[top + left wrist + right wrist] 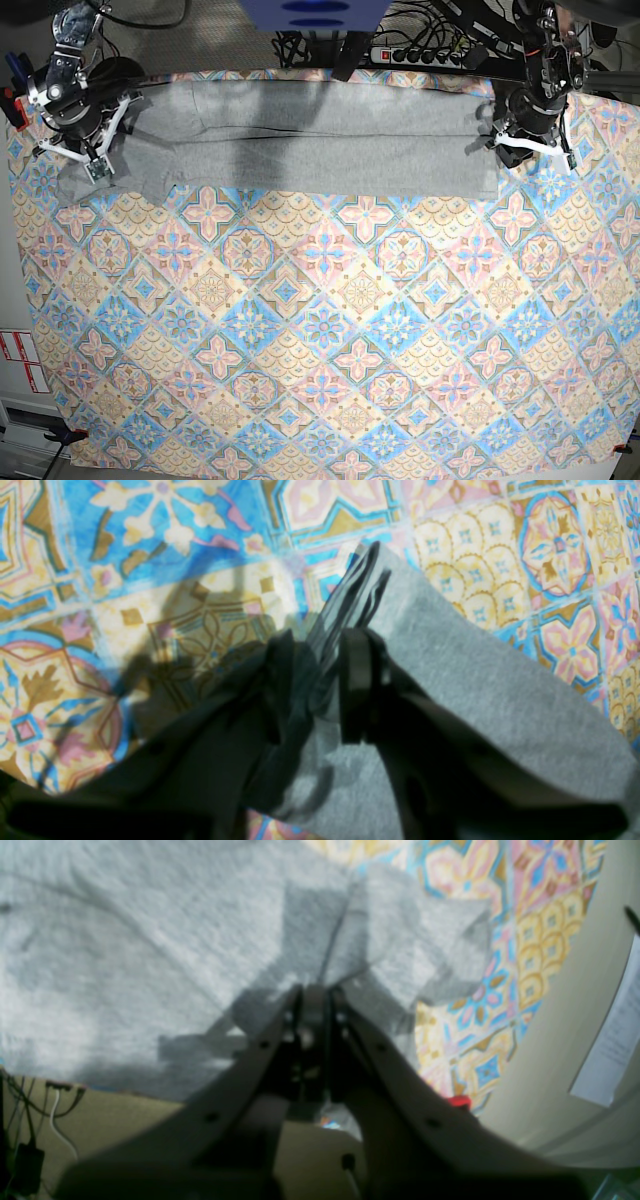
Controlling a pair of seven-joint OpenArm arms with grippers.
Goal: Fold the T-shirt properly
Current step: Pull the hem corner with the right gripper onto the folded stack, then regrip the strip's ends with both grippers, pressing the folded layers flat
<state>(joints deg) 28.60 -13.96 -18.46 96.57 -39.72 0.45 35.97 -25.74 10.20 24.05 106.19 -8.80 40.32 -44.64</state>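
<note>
The grey T-shirt lies as a long folded strip along the far edge of the table. At its right end, my left gripper is part open over the cloth. The left wrist view shows several stacked layers of the T-shirt below the left gripper's dark fingers, lying on the table. My right gripper is at the strip's left end by a sleeve. In the right wrist view the right gripper is shut, and creases in the T-shirt run out from its tip.
A tile-patterned tablecloth covers the whole table. Cables and a power strip lie behind the far edge. White labels sit off the table's left side. A small red object and a paper sheet are beside the table.
</note>
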